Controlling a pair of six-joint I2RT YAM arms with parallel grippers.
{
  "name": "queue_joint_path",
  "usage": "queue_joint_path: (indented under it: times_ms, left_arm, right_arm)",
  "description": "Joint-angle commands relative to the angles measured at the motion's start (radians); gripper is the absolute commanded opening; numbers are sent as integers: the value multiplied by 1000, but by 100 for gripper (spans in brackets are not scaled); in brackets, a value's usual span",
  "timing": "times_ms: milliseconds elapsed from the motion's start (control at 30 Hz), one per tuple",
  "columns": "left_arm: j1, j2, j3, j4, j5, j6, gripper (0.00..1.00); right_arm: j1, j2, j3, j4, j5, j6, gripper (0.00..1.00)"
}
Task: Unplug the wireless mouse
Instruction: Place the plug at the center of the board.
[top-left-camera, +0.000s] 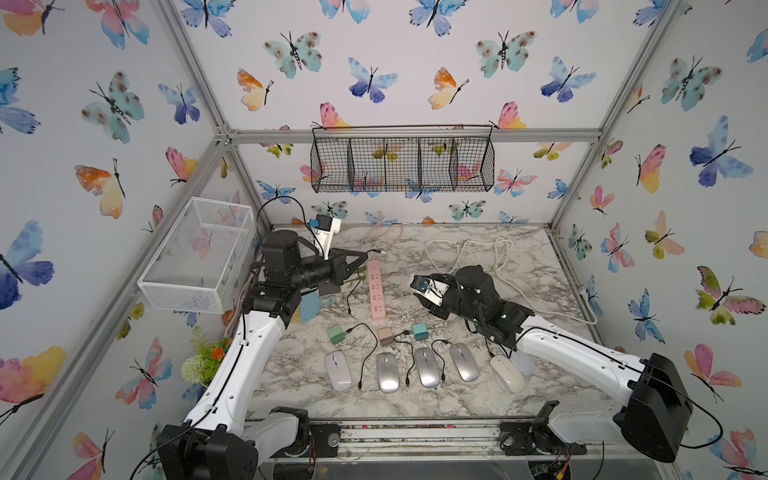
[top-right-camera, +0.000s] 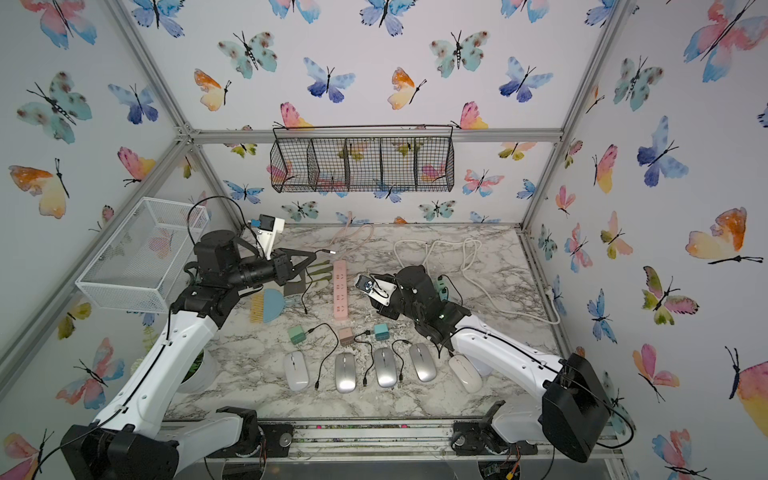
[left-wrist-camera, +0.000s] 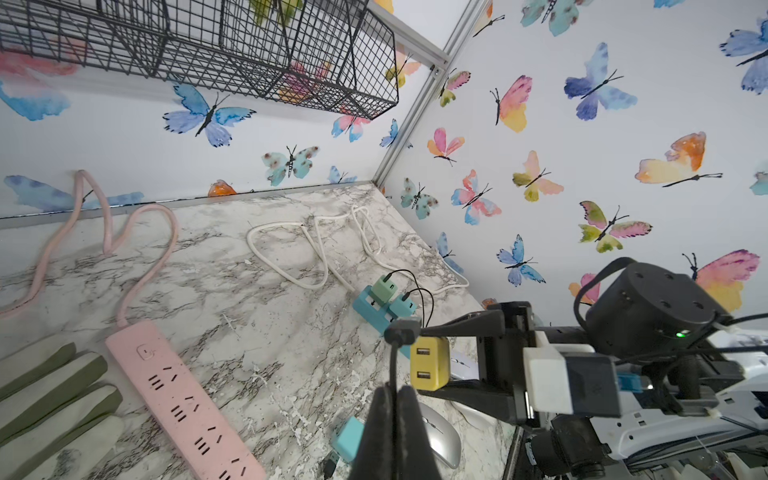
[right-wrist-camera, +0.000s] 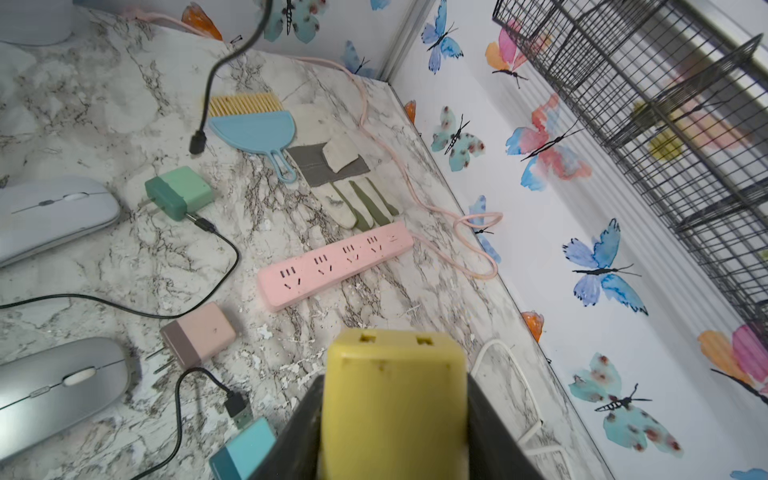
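Left gripper (left-wrist-camera: 395, 401) pinched shut on black cable (left-wrist-camera: 393, 365), USB plug (left-wrist-camera: 401, 332) poking beyond the jaws, clear of yellow charger (right-wrist-camera: 392, 374) (both ports (left-wrist-camera: 424, 352) empty). Right gripper (right-wrist-camera: 392, 419) clamps that charger, off to the plug's right.

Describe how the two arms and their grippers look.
The left arm and right arm have glossy white link shells and black joint housings; a thin black cable is clipped along each. Each wrist carries a white camera bracket. The left gripper and right gripper have black tapering fingers. A small green light glows on the right wrist housing.
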Motion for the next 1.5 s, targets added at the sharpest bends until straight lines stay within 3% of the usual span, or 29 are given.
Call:
queue_joint_path:
  times_ms: [0,200,367,433,700,967,1033,1167,1367,1467]
  left_arm:
    - [-1,4,-1,-4,-18,-4,0]
    - [-31,-21,-61,-7,-244,-26,0]
    - [-110,-20,-115,45,-344,-66,0]
    - [-138,-13,-132,71,-392,-85,0]
    - [-179,15,-150,94,-376,-109,0]
    - [-179,-6,-166,81,-393,-96,0]
    - [-179,-3,-167,81,-389,-98,0]
    - [-179,2,-159,74,-392,-86,0]
    - [-179,6,-140,65,-389,-76,0]
    - [-179,5,-141,65,-387,-78,0]
  right_arm:
    - [-5,-22,-23,12,103,162,1]
    - [-5,-23,-115,-31,292,662,1]
    - [-12,33,-133,-169,289,834,1]
    - [-24,70,-136,-192,287,860,1]
    - [-90,258,-70,-273,273,879,4]
    - [-158,312,-77,-257,200,888,11]
    - [-161,319,-78,-262,200,883,16]
    - [-167,337,-88,-268,212,882,34]
    - [-174,349,-97,-238,187,880,41]
    - [-174,347,-96,-238,185,880,51]
